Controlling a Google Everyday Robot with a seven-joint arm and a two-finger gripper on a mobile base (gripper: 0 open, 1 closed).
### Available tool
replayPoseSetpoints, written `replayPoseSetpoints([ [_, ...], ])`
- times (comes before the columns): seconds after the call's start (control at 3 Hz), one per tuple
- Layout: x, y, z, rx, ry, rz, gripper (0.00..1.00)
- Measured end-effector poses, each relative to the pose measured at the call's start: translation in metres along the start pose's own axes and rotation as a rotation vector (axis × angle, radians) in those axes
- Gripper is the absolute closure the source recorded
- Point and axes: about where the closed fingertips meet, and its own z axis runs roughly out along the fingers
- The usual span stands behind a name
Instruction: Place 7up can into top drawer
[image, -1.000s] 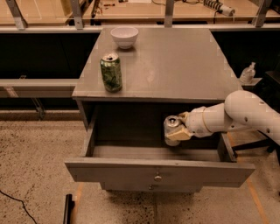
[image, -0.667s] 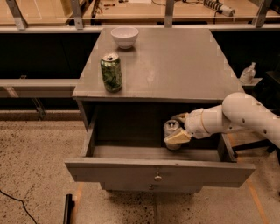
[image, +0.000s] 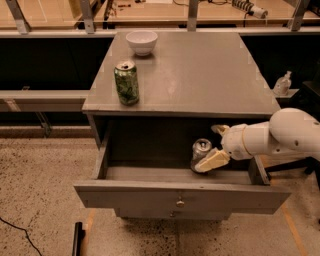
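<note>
The 7up can (image: 200, 151), pale silver with a silver top, stands upright inside the open top drawer (image: 180, 192), at the right of its middle. My gripper (image: 208, 148) reaches in from the right on a white arm (image: 280, 137). Its fingers are spread open around the can. The near cream finger (image: 213, 160) lies against the can's front lower side. The far finger (image: 220, 129) is behind the can and clear of it. The drawer's front panel carries a small round metal knob (image: 179, 203).
A dark green patterned can (image: 126, 82) and a white bowl (image: 141, 41) stand on the grey cabinet top (image: 200, 70). A small bottle (image: 282, 83) sits on a ledge at the right. A black cable (image: 20, 232) runs over the speckled floor at the lower left.
The can has sunk a little and now rests on the drawer floor. The fingers have spread apart and the far one has come off the can.
</note>
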Motion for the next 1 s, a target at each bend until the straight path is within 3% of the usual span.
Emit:
replayPoseSetpoints([
  [0.67,-0.021,0.002,-0.087,0.136,-0.046,0.04,0.64],
  [1.0,-0.068,-0.002,-0.123,0.142,-0.119,-0.005,0.87],
])
